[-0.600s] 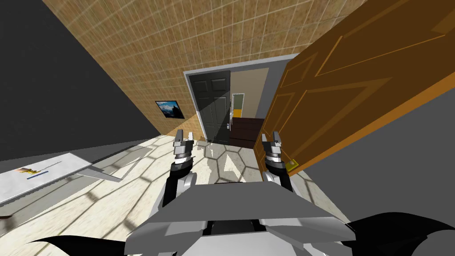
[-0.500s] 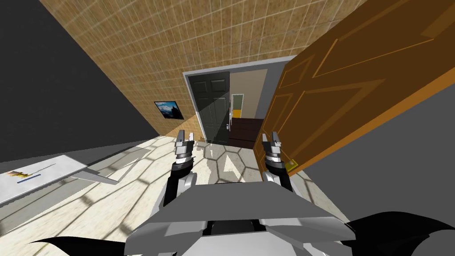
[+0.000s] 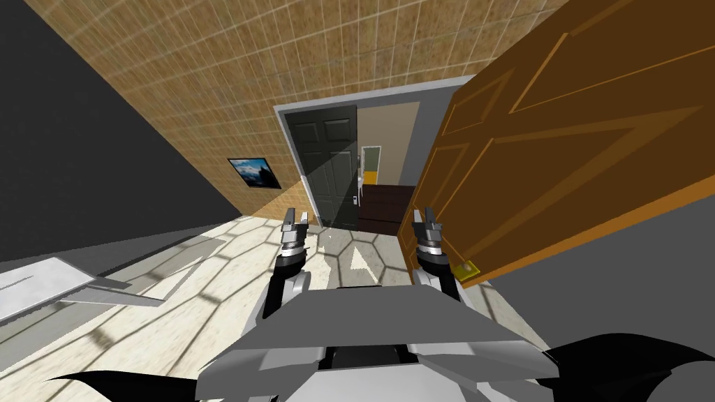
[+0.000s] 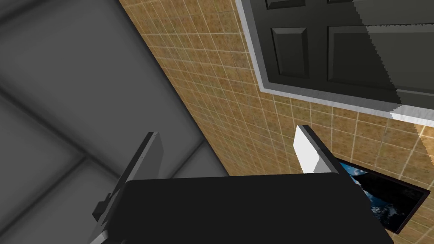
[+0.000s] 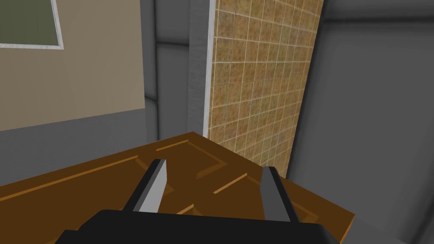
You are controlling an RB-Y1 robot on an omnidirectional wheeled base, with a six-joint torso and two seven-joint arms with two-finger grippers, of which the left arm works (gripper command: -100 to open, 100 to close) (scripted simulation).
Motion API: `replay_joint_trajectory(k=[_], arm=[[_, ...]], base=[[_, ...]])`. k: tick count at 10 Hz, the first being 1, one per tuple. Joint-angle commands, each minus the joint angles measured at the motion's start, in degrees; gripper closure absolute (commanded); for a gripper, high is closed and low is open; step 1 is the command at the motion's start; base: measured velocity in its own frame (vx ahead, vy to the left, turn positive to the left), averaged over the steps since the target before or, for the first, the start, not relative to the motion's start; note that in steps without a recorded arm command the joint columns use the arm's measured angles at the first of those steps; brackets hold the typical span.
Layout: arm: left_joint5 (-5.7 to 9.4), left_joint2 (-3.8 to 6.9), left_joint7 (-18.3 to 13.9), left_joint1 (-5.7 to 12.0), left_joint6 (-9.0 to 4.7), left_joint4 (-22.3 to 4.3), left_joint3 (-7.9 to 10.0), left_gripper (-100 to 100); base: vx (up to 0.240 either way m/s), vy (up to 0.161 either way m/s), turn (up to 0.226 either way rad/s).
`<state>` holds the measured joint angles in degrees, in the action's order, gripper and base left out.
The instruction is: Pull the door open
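Observation:
A brown panelled door (image 3: 558,153) stands swung open on my right, with a brass latch plate (image 3: 466,271) on its near edge. At the far end a dark panelled door (image 3: 328,167) stands ajar in a grey frame, a pale handle (image 3: 356,200) on its edge. My right gripper (image 3: 425,218) is open just beside the brown door's edge; its wrist view shows the brown door (image 5: 84,186) beyond the right gripper (image 5: 214,186). My left gripper (image 3: 295,218) is open over the floor, pointing toward the dark door (image 4: 339,42); nothing lies between the left gripper's (image 4: 226,152) fingers.
A framed picture (image 3: 254,173) hangs on the tan tiled wall left of the dark door. A white flat slab (image 3: 42,286) juts in at the far left. A dark brown floor lies beyond the doorway. The pale hexagon-tiled floor (image 3: 209,279) runs ahead.
My whole view has shifted: the white slab and picture slid left, and the far doorway looks slightly larger. Both grippers keep the same open pose.

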<state>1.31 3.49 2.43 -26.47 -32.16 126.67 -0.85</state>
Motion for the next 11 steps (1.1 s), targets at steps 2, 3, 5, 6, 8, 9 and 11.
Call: replay_joint_trajectory(k=[2, 3, 5, 6, 8, 9, 11], arm=[[0.14, 0.54, -0.54, 0.79, -0.68, -3.68, 0.09, -100], [0.18, 0.69, -0.69, 0.97, -0.87, -4.65, 0.12, -100], [0.33, 1.15, -1.19, 1.54, -1.45, -7.73, 0.22, -100], [0.38, 1.30, -1.37, 1.75, -1.67, -8.86, 0.25, -100], [0.48, 1.61, -1.73, 2.17, -2.10, -11.12, 0.32, -100], [0.54, 1.77, -1.92, 2.38, -2.31, -12.25, 0.36, -100], [0.65, 2.09, -2.32, 2.84, -2.79, -14.76, 0.44, -100]], base=[[0.137, -0.019, -0.048], [0.144, -0.035, -0.061], [0.143, -0.023, -0.076], [0.125, -0.016, -0.046], [0.110, -0.034, -0.051], [0.091, -0.020, -0.066], [0.090, -0.021, -0.055]])
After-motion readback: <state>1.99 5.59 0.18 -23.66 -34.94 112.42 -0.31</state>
